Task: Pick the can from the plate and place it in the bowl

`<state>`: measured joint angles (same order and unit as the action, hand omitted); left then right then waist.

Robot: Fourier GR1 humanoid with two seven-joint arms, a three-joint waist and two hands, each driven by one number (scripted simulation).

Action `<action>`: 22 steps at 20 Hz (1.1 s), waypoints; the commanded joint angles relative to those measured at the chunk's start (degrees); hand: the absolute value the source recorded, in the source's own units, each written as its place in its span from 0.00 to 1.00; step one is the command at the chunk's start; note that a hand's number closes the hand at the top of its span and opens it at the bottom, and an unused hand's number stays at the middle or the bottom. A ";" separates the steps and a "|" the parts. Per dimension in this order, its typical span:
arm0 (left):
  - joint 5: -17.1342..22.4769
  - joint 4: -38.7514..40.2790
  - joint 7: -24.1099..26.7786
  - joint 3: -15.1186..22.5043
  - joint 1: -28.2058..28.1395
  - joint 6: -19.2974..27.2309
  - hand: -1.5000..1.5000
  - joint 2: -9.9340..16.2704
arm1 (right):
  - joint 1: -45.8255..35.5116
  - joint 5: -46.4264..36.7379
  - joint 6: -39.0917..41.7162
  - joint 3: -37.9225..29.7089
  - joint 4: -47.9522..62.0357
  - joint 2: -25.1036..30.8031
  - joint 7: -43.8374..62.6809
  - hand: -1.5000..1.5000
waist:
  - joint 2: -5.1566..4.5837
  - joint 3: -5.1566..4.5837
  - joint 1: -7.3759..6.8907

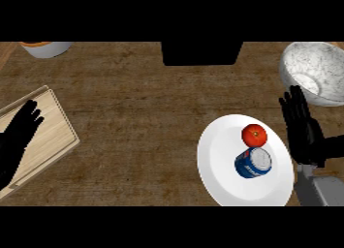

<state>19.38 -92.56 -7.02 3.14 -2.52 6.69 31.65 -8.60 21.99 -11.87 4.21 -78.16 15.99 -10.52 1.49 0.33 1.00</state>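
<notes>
A blue and white can [254,163] stands upright on the white plate [225,181] at the lower right. A red tomato [255,135] sits on the same plate just behind the can. The speckled white bowl [319,72] stands at the far right, beyond the plate. My right hand [304,131] is open with fingers straight, just right of the plate and in front of the bowl, touching neither the can nor the tomato. My left hand [11,143] rests open at the left edge, over the cutting board.
A wooden cutting board [49,133] lies at the left. A white cup with an orange top [44,48] stands at the back left. A black block [201,53] sits at the back centre. The counter is brown wood.
</notes>
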 commanded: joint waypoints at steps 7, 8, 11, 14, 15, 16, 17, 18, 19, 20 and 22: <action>-7.84 -2.13 1.52 -0.47 6.32 6.46 0.50 0.16 | 1.62 -7.56 11.95 -6.86 0.68 21.12 -5.00 1.00 | -1.51 -0.92 2.33; -9.35 -2.31 0.76 0.68 8.41 8.37 0.50 -1.30 | 3.45 0.30 9.17 -11.82 4.73 13.31 -8.40 1.00 | -1.90 -0.15 1.61; -15.80 -3.40 -2.19 6.40 10.61 13.54 0.50 -5.68 | 5.76 9.36 29.77 -13.83 9.93 12.17 -21.40 0.00 | -1.65 -0.10 -0.23; -14.49 -2.48 -4.30 4.10 12.04 11.35 0.50 -3.50 | 11.31 2.38 36.79 -11.27 6.32 15.92 -30.40 0.00 | -1.45 -0.18 0.04; -13.88 -1.27 -2.86 3.44 12.71 10.75 0.50 -3.99 | 9.36 2.15 38.07 -13.05 6.63 20.21 -29.16 0.00 | -1.51 -0.25 -0.14; -14.58 1.86 -0.23 3.51 12.71 10.39 0.50 -4.63 | 11.80 -0.76 36.37 -12.42 3.80 20.80 -30.03 0.00 | -1.51 -0.33 0.32; -16.67 -1.81 -3.34 6.13 13.04 13.55 0.50 -6.93 | 9.86 -1.06 36.87 -13.37 4.27 24.03 -27.82 0.00 | -1.41 -0.30 -0.13; -17.93 -0.51 -3.58 6.19 14.77 13.75 0.50 -6.71 | 12.63 -4.37 35.45 -12.16 2.07 23.51 -29.73 0.00 | -1.40 -0.31 0.28; -15.94 0.52 -2.70 4.86 14.00 11.40 0.50 -5.98 | 10.20 -5.97 34.95 -11.17 2.16 24.26 -27.92 0.00 | -1.49 -0.35 -0.46; -16.19 1.27 -3.10 4.77 15.02 11.55 0.50 -6.05 | 10.66 -6.92 36.21 -11.12 1.59 26.93 -26.71 0.00 | -1.50 -0.36 -0.27; -16.57 2.32 -1.91 5.14 13.83 11.91 0.50 -6.90 | 10.51 -7.16 35.07 -11.05 -5.46 31.16 -19.10 0.00 | -1.30 -0.55 0.21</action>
<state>3.55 -92.05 -9.27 7.80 10.99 18.40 25.79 1.72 18.12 22.79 -7.35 -77.48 40.79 -34.86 0.06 -0.01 0.97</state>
